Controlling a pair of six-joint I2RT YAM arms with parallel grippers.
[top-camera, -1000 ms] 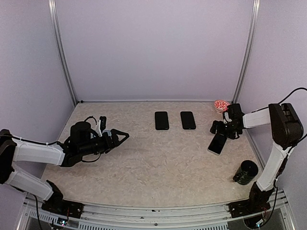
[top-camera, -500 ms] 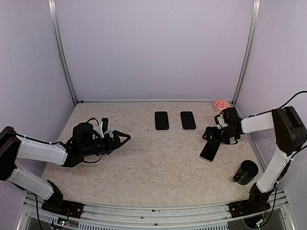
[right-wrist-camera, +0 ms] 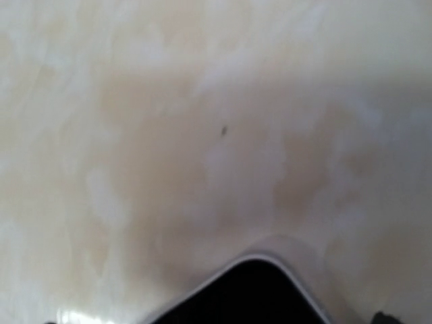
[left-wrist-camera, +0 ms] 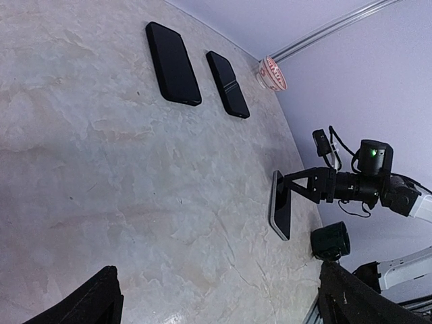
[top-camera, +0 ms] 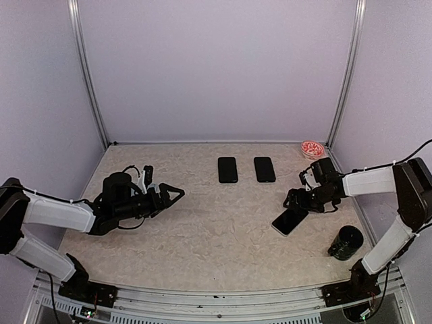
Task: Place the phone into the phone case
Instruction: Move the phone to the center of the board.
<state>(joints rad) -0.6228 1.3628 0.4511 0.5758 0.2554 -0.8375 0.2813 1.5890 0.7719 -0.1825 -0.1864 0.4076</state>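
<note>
My right gripper (top-camera: pixel 300 202) is open at one end of a black phone with a silver rim (top-camera: pixel 289 221), low over the table's right side. The phone also shows in the left wrist view (left-wrist-camera: pixel 280 206) and as a dark corner in the right wrist view (right-wrist-camera: pixel 251 291). Two flat black slabs lie side by side at the back middle, the left one (top-camera: pixel 227 169) and the right one (top-camera: pixel 264 169). I cannot tell which is the case. My left gripper (top-camera: pixel 173 194) is open and empty over the left of the table, pointing right.
A small red-and-white bowl (top-camera: pixel 312 148) sits at the back right corner. A black cylinder (top-camera: pixel 346 243) stands near the front right, close to the right arm. Metal frame posts and purple walls surround the table.
My right gripper has slid the phone over the table left and toward the front, from near the right edge toward the middle, turning it. The left gripper has barely moved.
</note>
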